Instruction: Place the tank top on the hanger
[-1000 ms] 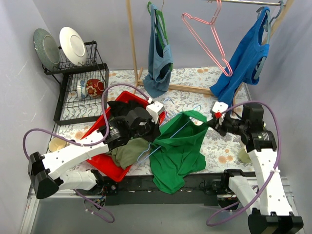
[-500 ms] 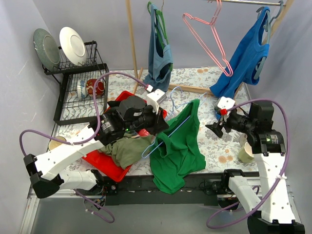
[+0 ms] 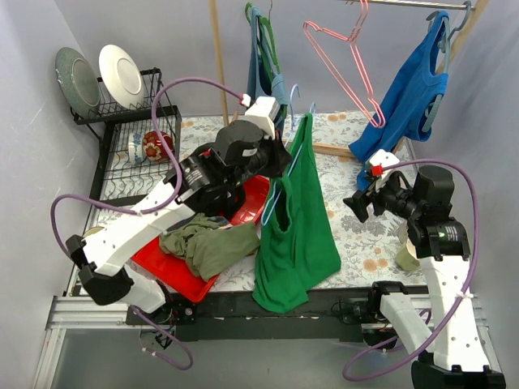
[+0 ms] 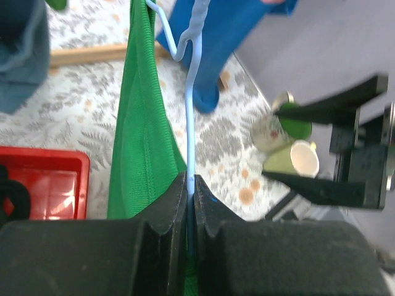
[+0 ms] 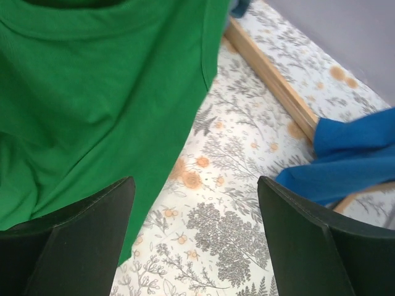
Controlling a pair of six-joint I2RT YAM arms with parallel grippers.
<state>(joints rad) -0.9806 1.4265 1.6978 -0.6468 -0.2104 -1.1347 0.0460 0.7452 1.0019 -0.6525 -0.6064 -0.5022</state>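
Lower end of hanger (image 4: 190, 123) hidden between left gripper (image 4: 190, 180) fingers; tank top (image 5: 105, 92) cut off by right wrist view's top, left edges.

The tank top (image 3: 296, 219) hangs from the hanger (image 4: 190, 117) over the middle of the bench (image 3: 357, 235), with the hanger's wire pinched between the left fingers (image 4: 168, 213). The right fingers (image 5: 92, 234) stand spread to its right, apart from it. To its left a tray (image 3: 174, 275) holds a crumpled garment (image 3: 211, 243), and a dish rack (image 3: 134, 162) sits at the far left. Behind, a bare hanger (image 3: 349, 61) hangs between two tops (image 3: 405, 97).
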